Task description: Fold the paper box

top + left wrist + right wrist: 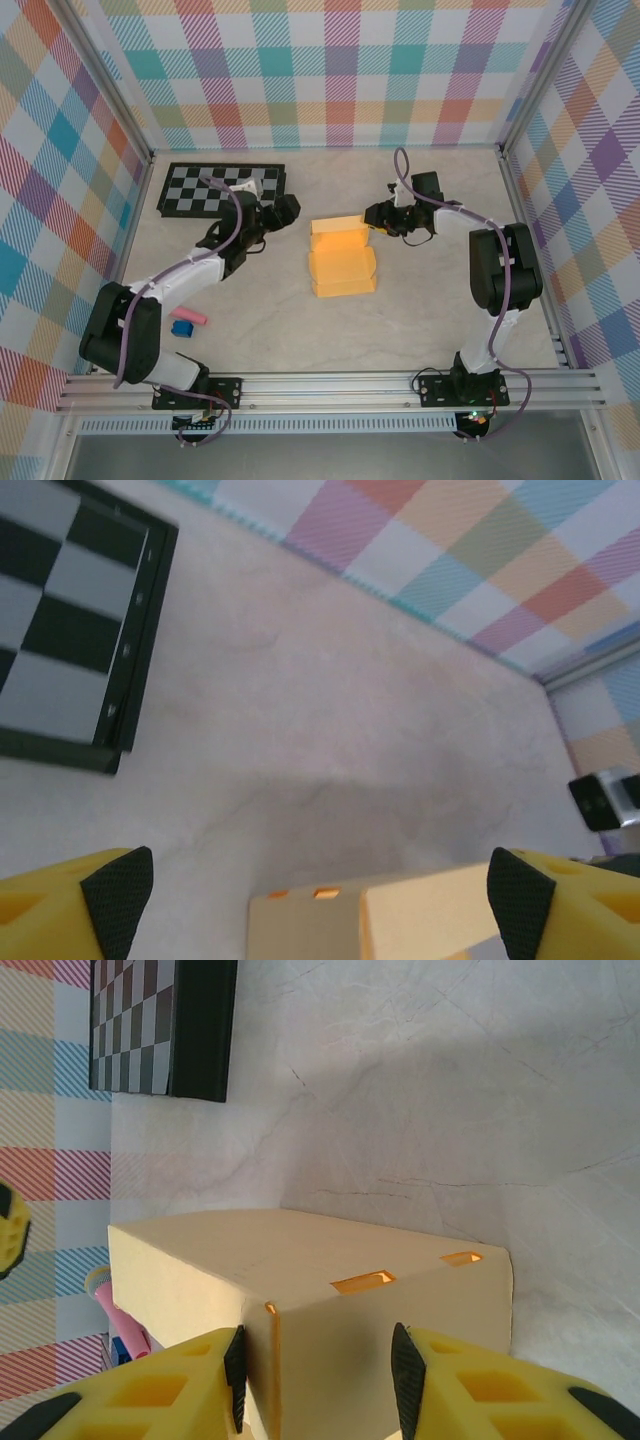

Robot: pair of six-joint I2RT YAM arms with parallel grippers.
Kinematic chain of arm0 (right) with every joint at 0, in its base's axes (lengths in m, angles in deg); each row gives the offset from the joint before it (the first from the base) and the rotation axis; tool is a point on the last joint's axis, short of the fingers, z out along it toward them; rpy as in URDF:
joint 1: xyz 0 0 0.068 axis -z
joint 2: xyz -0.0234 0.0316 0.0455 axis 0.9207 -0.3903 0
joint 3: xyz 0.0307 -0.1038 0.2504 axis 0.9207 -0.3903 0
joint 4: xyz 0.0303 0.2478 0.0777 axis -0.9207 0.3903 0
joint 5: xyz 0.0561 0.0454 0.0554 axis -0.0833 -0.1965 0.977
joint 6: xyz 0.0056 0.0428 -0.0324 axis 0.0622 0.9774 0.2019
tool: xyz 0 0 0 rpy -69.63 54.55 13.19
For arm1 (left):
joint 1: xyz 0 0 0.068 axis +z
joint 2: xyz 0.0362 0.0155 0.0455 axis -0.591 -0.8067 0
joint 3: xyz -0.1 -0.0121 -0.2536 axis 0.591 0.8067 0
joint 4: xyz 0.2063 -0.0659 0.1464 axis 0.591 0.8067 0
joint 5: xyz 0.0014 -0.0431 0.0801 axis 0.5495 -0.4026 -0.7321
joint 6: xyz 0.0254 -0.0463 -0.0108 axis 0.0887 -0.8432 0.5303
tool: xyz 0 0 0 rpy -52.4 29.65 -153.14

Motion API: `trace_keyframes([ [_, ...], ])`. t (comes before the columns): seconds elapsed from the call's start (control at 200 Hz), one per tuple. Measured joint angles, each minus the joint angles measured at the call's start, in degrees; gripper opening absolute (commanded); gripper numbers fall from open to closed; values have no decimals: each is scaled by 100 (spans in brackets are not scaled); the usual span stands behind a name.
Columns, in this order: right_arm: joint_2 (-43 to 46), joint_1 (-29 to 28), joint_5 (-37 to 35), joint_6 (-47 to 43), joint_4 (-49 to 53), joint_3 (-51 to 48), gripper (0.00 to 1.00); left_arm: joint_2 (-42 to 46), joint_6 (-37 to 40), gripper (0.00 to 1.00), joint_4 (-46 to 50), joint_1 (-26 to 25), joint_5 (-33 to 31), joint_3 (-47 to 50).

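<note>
Roughly midway | yellow-orange card paper box (341, 258) stood partly folded on desk (450, 320), flaps left | left end effector (318, 885) wide open, empty | right end effector (315, 1365) pinched box's corner, I judged.

Left fingers (118, 890) spread wide, right fingers (235, 1365) narrowed

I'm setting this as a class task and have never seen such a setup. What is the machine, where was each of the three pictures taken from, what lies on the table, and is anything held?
These are two robot arms bolted at the table's near edge. One picture looks down from above; the other two come from cameras on each wrist, with that arm's own yellow fingers at the bottom.

On the table lie a yellow-orange paper box, a black-and-white checkerboard at the back left, and small pink and blue pieces near the left arm.

The left gripper is open and holds nothing. The right gripper has its fingers on either side of the box's corner, seemingly gripping it.
</note>
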State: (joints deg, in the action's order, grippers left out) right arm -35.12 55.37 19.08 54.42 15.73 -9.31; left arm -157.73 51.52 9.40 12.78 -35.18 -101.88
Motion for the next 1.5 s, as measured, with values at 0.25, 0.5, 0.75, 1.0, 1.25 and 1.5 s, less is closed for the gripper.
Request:
trace_keyframes([
  [0.25,0,0,20,-17,-74,-28,42,-1169,-57,77,623,13,1401,-468],
  [0.5,0,0,46,-20,-111,-50,42,-1355,-170,68,651,-17,1794,-590],
  [0.75,0,0,66,-20,-162,-74,42,-1414,-555,65,232,-103,1993,-584],
  [1.0,0,-2,70,-15,-181,-74,41,-1692,-1276,63,-560,-205,2090,-428],
  [1.25,0,-17,63,0,-203,-74,41,-1816,-2070,64,-1386,-372,1932,-133],
  [1.5,-2,-15,-2,0,-192,-59,44,-1869,-2479,72,-1858,-424,1720,52],
])
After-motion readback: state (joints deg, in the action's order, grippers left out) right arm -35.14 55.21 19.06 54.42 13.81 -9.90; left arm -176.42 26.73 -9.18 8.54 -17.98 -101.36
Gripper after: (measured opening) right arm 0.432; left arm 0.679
